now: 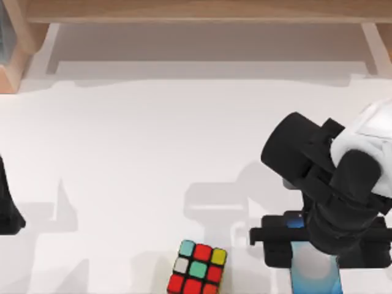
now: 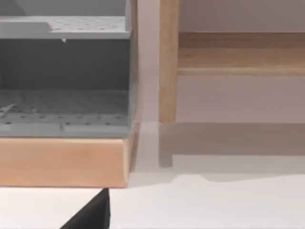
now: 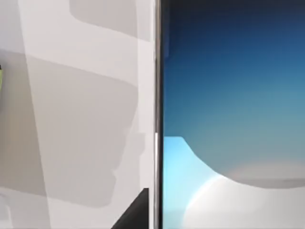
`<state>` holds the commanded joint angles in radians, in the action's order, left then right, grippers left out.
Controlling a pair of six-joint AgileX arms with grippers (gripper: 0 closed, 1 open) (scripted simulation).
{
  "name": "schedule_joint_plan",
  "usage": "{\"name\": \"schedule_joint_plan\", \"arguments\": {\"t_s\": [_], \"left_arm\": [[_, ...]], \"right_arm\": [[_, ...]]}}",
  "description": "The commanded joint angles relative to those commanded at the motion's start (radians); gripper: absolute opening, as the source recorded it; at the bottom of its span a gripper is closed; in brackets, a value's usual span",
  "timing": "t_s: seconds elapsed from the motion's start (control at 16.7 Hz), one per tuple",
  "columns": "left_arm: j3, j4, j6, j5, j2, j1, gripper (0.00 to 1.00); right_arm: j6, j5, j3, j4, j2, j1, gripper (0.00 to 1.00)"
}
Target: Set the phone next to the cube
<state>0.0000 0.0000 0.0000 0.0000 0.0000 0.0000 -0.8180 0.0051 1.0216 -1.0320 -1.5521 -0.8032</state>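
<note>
The cube (image 1: 197,269), black-edged with red, teal, yellow, white and orange stickers, rests at the table's front edge near the middle. To its right the phone (image 1: 315,275) shows a glossy blue-to-white face, lengthwise toward the front edge. My right gripper (image 1: 315,245) hangs directly over the phone's far half and covers it, shut on the phone across its width. In the right wrist view the phone (image 3: 228,109) is very close, and one black finger (image 3: 136,212) lies against its silver side edge. My left gripper (image 1: 6,208) is parked at the table's far left edge.
A wooden shelf unit (image 1: 196,12) runs along the back of the table. The left wrist view shows a wooden-edged grey pegboard rack (image 2: 64,109) and a wooden post (image 2: 168,62). White tabletop (image 1: 135,159) stretches open between the arms.
</note>
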Motion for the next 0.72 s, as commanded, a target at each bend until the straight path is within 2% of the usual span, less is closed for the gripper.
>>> {"name": "schedule_joint_plan", "arguments": {"t_s": [0.72], "left_arm": [[0.0,0.0,0.0,0.0,0.0,0.0,1.0]], "right_arm": [[-0.001,-0.002,-0.013,0.072,0.0,-0.005,0.0]]}}
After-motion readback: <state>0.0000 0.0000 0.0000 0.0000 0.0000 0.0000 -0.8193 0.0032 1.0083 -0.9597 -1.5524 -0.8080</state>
